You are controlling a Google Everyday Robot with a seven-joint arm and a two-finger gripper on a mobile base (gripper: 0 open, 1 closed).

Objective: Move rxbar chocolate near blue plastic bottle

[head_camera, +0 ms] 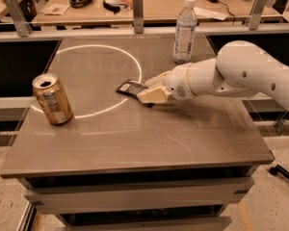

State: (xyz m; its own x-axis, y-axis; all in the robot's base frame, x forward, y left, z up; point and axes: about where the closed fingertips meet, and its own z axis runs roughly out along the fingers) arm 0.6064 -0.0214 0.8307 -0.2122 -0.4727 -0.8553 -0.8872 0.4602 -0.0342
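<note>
**A:** Where is the bar lying right now?

**B:** It is lying flat near the middle of the worktop, on the right edge of the pale ring. The gripper is reaching in low from the right and meeting the bar's right end.

**A:** Is it gripping the bar?

**B:** I cannot tell. The gripper's cream tip is covering that end, so open or closed is not showing.

**A:** Why is it coming in so low?

**B:** I am guessing the wrapper is forcing that. It is thin, dark and glossy, with nothing standing up to grab. So the gripper is working almost level with the surface, to pinch an edge or slide the bar.

**A:** And the bottle?

**B:** It is standing upright, far and right of the bar, clearly apart from it. It is clear plastic with a white cap and a pale label. Being tall and light, it is probably risking a tip if the white arm is brushing past.

**A:** Is anything else sitting there?

**B:** A gold metal can with an open top is standing at the left, well apart. The worktop is looking smooth and grey-brown.
</note>
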